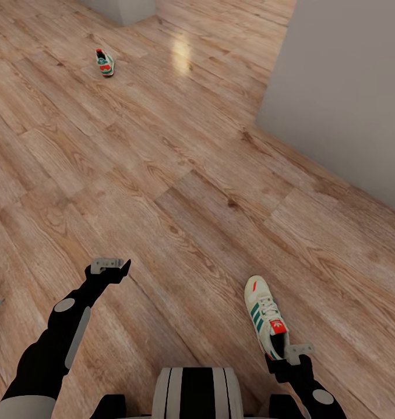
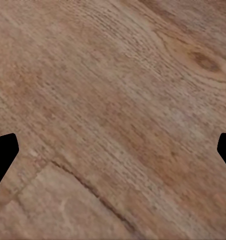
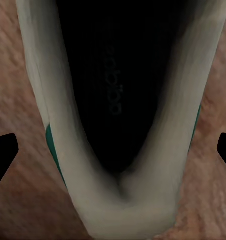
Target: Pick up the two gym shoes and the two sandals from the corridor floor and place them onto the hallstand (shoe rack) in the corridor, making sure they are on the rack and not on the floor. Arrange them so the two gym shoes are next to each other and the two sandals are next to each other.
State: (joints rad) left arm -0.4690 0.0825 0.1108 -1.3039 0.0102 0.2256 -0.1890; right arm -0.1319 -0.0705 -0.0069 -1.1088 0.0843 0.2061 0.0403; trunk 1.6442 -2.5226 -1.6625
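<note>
The right pincer [image 1: 292, 353] is held open over the heel of a white green-striped lace-up gym shoe [image 1: 265, 315] on the brown plank floor [image 1: 180, 192], ready for grasping; the left pincer [image 1: 111, 265] hangs open, empty.

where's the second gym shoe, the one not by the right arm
In the head view, the far white gym shoe with red-and-green heel stands alone on the brown wood-plank floor at upper left, near a pale wall corner.

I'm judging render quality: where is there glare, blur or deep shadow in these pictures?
Head view: a bright glare patch on the corridor floor past the far gym shoe; the rest evenly lit. Right wrist view: the near gym shoe looms soft, its opening nearly black. Left wrist view: wood grain slightly blurred.
</note>
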